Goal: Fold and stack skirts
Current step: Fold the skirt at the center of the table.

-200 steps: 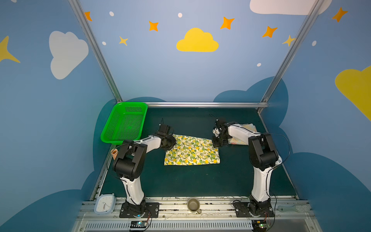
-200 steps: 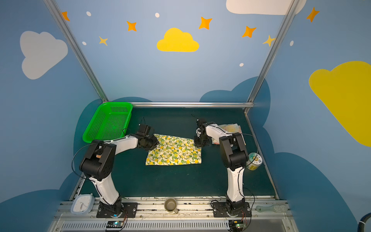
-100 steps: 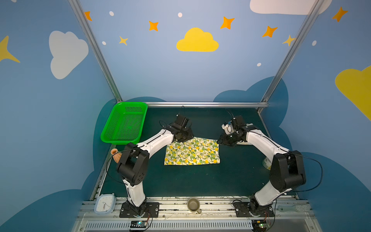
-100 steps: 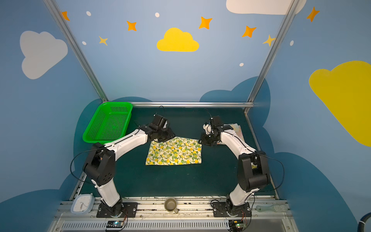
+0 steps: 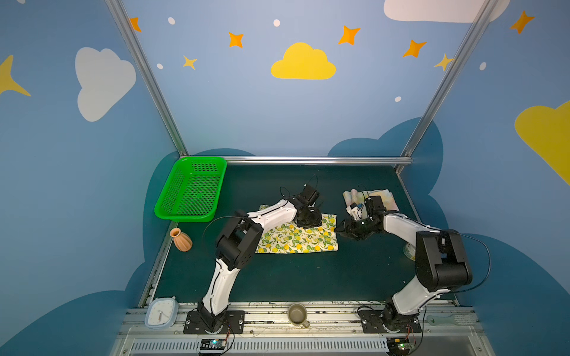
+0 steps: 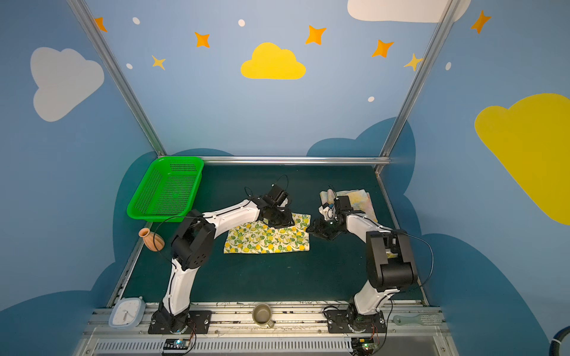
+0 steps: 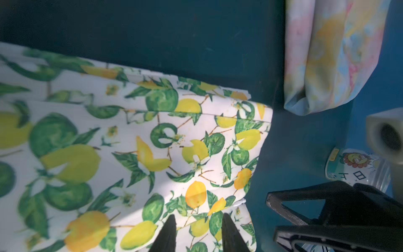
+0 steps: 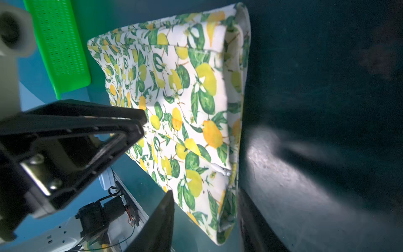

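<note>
The lemon skirt (image 5: 296,240) lay folded under the left claw (image 7: 198,218), jaws parted, gripping nothing; the right claw (image 8: 206,194), unclenched too, straddled its edge; the flowered skirt (image 5: 382,197) sat folded behind it; stacking looked left to do.

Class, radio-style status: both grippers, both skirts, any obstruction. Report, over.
Left gripper open over lemon skirt. Right gripper open at its right edge. Floral skirt folded, apart, far right. Green basket off left; nothing blocking.
</note>
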Controlling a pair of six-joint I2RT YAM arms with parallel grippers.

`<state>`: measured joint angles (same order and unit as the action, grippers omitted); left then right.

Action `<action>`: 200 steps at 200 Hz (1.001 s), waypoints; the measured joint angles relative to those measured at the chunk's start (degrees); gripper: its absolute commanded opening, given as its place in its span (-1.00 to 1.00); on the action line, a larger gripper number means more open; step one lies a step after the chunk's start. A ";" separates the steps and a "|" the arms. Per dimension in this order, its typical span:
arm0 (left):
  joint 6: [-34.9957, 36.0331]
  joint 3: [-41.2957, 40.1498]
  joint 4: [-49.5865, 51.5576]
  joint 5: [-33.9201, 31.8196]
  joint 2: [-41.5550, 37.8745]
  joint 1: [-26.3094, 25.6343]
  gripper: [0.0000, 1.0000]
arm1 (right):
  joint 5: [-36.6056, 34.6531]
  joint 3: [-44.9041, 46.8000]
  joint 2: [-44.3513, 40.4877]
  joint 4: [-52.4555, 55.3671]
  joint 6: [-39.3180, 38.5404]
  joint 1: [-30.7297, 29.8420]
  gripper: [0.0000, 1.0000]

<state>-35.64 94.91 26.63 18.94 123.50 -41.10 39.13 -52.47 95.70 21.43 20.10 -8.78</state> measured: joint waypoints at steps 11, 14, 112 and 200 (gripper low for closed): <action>-0.15 0.33 0.24 0.20 0.98 -0.17 -0.30 | 0.81 0.11 1.14 -1.11 0.33 0.11 0.01; -0.20 0.35 0.35 0.26 1.14 -0.17 -0.30 | 0.98 0.11 1.51 -1.42 0.35 0.13 0.02; -0.59 -0.13 1.90 0.26 2.86 0.07 -0.32 | 3.65 1.31 6.45 -4.81 1.18 1.22 -0.02; -2.56 -2.01 -0.85 3.76 3.02 1.90 -0.33 | 6.32 0.85 9.33 -9.31 4.79 -1.84 -0.09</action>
<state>-38.20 92.90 25.78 22.70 126.52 -39.20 45.45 -51.62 105.03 12.12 24.88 -10.61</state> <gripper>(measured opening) 0.336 0.459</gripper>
